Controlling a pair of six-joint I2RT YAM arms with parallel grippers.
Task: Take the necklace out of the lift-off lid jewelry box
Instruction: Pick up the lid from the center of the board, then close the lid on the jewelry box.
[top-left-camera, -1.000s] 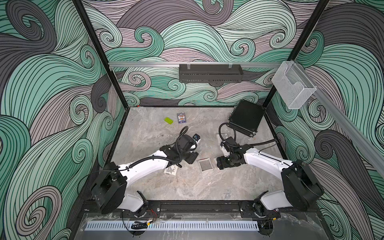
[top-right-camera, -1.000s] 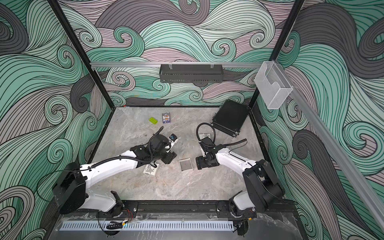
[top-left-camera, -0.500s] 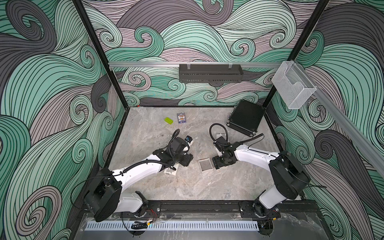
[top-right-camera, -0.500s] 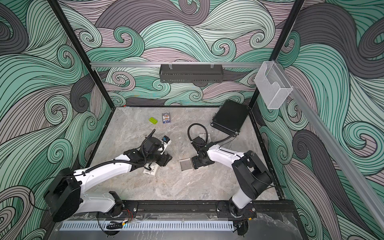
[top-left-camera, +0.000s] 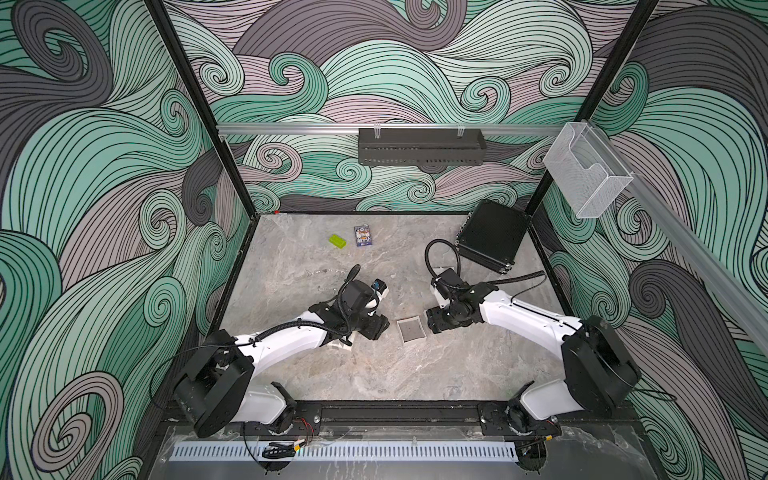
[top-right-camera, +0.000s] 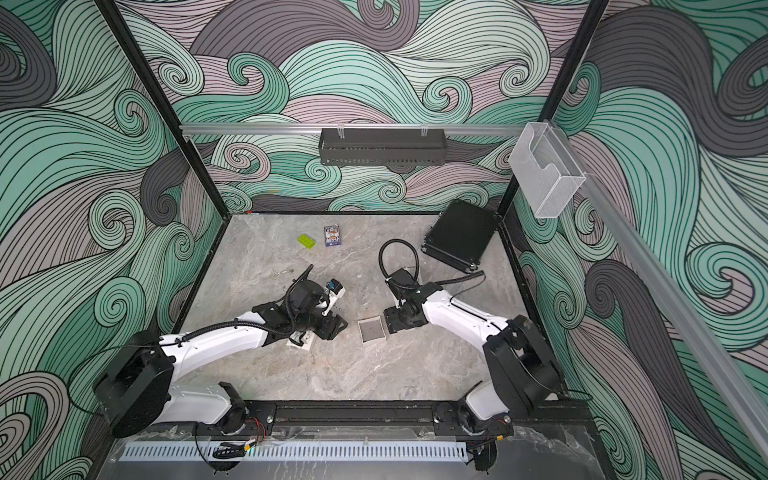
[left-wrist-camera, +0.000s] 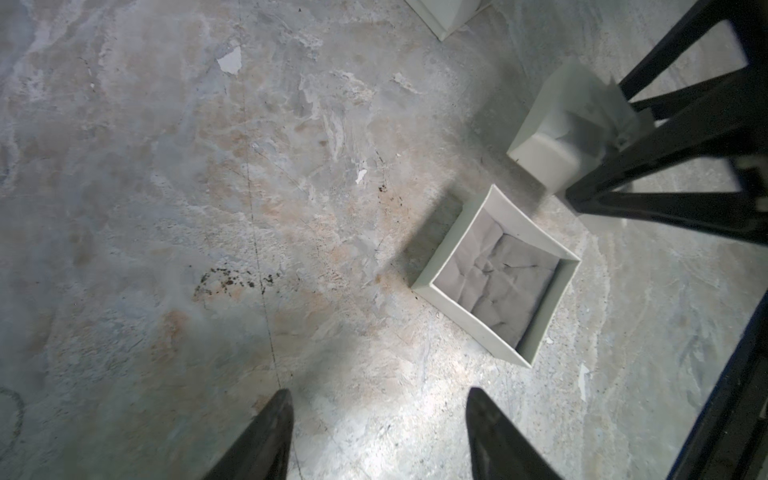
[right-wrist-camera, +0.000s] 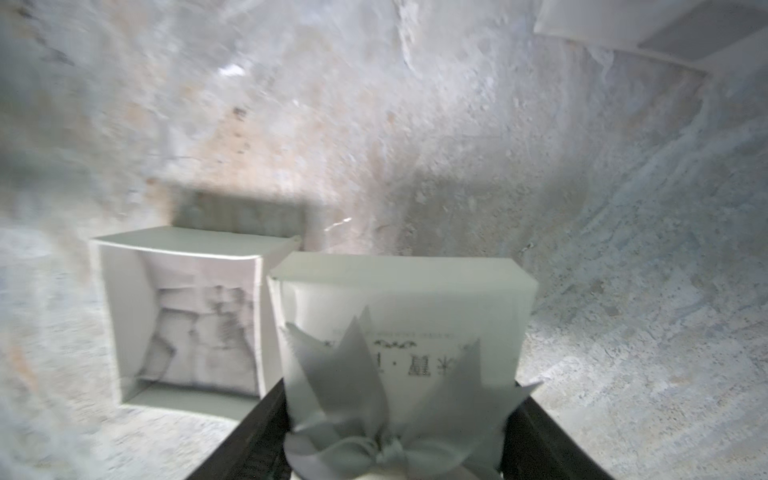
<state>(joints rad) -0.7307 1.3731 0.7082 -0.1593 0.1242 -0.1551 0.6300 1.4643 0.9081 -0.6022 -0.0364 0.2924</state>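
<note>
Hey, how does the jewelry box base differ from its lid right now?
The base lies open side up on the table, with nothing gripping it; the lid sits between the right gripper's jaws. The base shows a crumpled grey cushion inside; the lid carries a ribbon bow and printed lettering. Both are white and roughly square.

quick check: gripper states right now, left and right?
Left gripper: open, empty.
Right gripper: closed on the ribbon-tied lid.
</note>
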